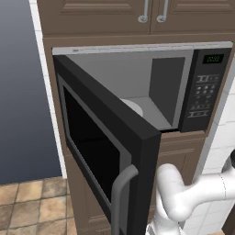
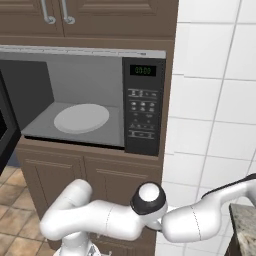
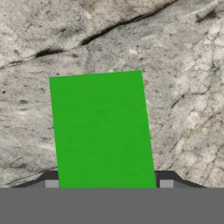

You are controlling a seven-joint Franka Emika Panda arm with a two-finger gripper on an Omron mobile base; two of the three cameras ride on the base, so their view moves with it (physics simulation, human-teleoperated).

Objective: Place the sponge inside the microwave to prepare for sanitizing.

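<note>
The claw (image 3: 108, 183) hangs straight over the sponge (image 3: 103, 131), one dark fingertip (image 3: 51, 181) at the sponge's left edge and the other at its right. The tips stand at the edges, but whether they press the sponge or only flank it I cannot tell. The sponge lies flat, green face up, on a grey mottled stone table (image 3: 183, 65); a dark crack runs across the stone beyond it.

Well apart from there, up and to the left, the microwave (image 2: 142, 107) is set into brown cabinets (image 1: 183, 151). Its black door (image 1: 105, 151) stands swung wide to the left, the grey handle (image 1: 120, 193) at its near edge. The grey cavity holds a pale round turntable (image 2: 81, 118) lying flat on its floor, with nothing on it. The button panel (image 2: 142, 120) with its green display sits at the right of the opening. White tiled wall (image 2: 215, 90) lies to the right of the microwave, and a corner of the stone table shows low at the right edge of the right base view.
</note>
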